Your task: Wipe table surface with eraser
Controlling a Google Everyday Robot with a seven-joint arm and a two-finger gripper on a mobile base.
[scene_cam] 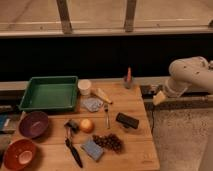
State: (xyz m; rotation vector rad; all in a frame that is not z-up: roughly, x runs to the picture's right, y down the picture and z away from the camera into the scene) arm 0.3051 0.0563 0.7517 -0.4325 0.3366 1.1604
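The light brown wooden table surface (132, 107) fills the lower middle of the camera view. The eraser (127, 120), a small black oblong block, lies on it toward the right side, next to a fork (106, 115). My white arm (187, 75) reaches in from the right, beyond the table's right edge. The gripper (151, 93) hangs by the table's far right corner, above and to the right of the eraser and well apart from it. It holds nothing that I can see.
A green tray (49, 93) sits at the back left, with a white cup (85, 87) beside it. A purple bowl (33, 124), an orange bowl (18, 154), an orange (87, 125), grapes (111, 142), a blue-grey sponge (92, 149) and a black-handled utensil (73, 150) crowd the front.
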